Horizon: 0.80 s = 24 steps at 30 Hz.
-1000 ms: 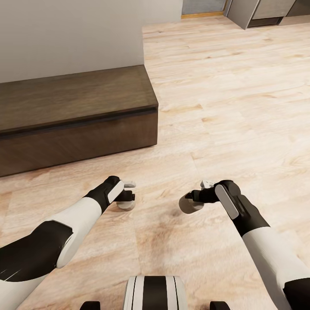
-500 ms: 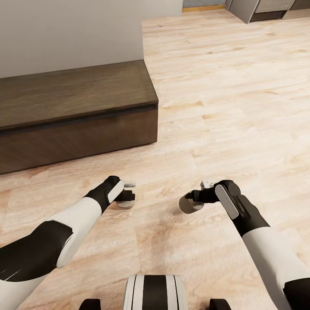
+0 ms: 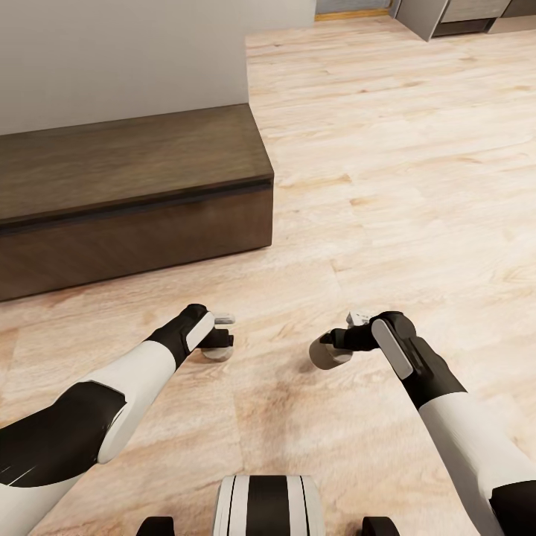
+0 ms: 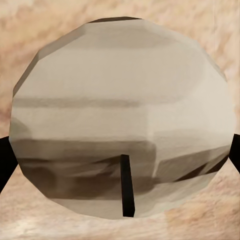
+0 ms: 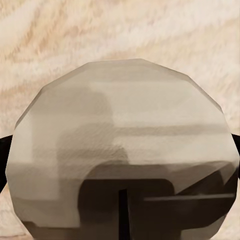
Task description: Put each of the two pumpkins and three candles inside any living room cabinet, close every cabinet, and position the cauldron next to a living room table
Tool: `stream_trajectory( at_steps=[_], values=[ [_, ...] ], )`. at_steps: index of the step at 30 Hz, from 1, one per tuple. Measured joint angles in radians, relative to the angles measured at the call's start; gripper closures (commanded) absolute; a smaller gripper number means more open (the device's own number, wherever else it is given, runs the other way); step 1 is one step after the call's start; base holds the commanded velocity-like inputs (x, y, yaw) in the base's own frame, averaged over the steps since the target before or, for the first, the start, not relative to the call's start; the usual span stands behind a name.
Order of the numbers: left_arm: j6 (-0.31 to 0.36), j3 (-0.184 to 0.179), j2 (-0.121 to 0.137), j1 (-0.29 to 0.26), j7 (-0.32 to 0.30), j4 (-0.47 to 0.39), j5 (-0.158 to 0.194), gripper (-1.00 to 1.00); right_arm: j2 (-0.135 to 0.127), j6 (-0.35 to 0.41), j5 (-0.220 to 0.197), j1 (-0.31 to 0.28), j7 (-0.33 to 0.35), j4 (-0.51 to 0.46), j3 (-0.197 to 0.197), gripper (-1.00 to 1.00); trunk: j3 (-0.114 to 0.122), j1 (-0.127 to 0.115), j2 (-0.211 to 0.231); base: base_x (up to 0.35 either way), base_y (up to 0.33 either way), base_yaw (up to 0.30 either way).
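Gripping a candle [image 3: 218,353] in left gripper [image 3: 220,341], candle [image 3: 325,353] in right gripper [image 3: 336,339], wicks up, cabinet [image 3: 134,201] shut.

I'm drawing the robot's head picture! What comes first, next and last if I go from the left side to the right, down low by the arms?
Left hand with its candle → right hand's candle → right hand.

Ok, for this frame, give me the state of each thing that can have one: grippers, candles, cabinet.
left gripper: shut on a candle, low over the floor.
right gripper: shut on a candle, low over the floor.
left candle: held, wick visible.
right candle: held, wick visible.
cabinet: drawer front closed, top bare.
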Motion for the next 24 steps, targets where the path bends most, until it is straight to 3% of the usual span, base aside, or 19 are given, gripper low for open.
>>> stream_trajectory(
  at_steps=[12,13,24],
  values=[
    [-0.001,0.0,0.0,0.0,0.0,0.0,0.0,-1.0,0.0,0.0,0.0,0.0,0.0,0.0,0.001,1.0,0.0,0.0,0.0,0.0,0.0,0.0],
    [-0.001,0.0,0.0,0.0,0.0,0.0,0.0,1.0,0.0,0.0,0.0,0.0,0.0,0.0,0.001,1.0,0.0,0.0,0.0,0.0,0.0,0.0],
    [0.0,0.0,0.0,0.0,0.0,0.0,0.0,1.0,0.0,0.0,0.001,0.0,0.0,0.0,0.001,1.0,0.0,0.0,0.0,0.0,0.0,0.0]
  ],
)
